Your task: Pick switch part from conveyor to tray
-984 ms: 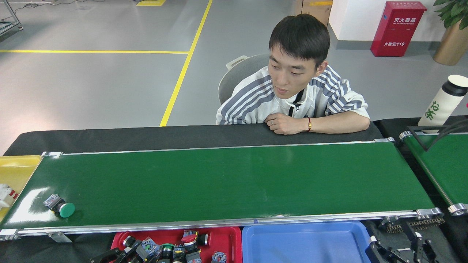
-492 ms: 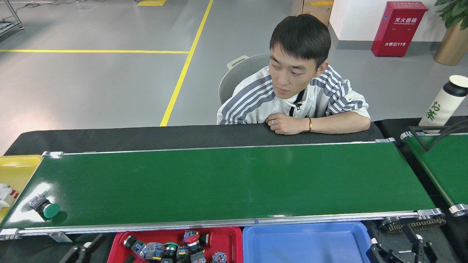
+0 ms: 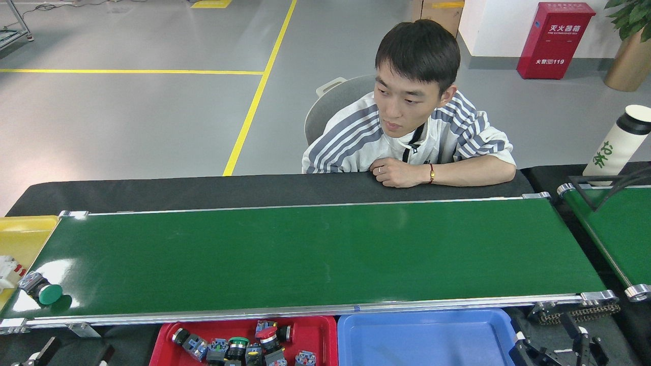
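While the green-capped switch part lies on its side at the far left end of the conveyor, near the yellow bin, both grippers sit at the bottom edge: left gripper and right gripper, jaws cut off, can't tell their state. Red tray holds several switch parts; blue tray just beside it. Person leans on the counter.

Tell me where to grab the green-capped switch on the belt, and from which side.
Grip the green-capped switch across its dark, narrow body, just behind the cap, coming straight down from above. It lies on its side at the left end of the conveyor, cap toward the near rail; the wide round cap would likely slip from the pads. The left gripper, low at the frame edge, is nearest.
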You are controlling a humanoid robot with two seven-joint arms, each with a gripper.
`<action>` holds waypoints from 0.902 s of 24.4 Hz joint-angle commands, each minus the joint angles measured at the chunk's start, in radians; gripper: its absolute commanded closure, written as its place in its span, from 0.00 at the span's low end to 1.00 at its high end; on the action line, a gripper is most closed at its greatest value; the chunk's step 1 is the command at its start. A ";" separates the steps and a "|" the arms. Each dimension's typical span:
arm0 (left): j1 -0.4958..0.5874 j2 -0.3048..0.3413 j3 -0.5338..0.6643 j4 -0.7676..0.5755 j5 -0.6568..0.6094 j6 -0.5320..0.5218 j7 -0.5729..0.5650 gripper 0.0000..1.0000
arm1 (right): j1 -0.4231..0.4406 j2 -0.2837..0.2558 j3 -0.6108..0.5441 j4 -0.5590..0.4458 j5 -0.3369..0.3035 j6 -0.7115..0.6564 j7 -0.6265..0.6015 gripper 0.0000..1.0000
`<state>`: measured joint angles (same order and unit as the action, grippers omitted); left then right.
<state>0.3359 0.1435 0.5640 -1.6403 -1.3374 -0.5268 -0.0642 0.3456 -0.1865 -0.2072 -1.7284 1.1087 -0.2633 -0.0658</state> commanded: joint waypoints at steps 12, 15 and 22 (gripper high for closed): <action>-0.015 0.013 0.011 0.005 0.083 0.037 0.000 0.00 | 0.001 -0.004 -0.006 -0.016 -0.001 -0.021 0.001 0.00; -0.012 0.010 0.008 -0.007 0.093 0.011 0.004 0.00 | 0.001 -0.002 -0.006 -0.017 -0.001 -0.021 0.001 0.00; -0.026 0.013 0.011 -0.001 0.092 0.011 0.004 0.00 | 0.000 -0.004 -0.006 -0.016 0.002 -0.011 0.004 0.00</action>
<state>0.3163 0.1441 0.5681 -1.6299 -1.2496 -0.5138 -0.0686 0.3464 -0.1865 -0.2072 -1.7295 1.1108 -0.2834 -0.0623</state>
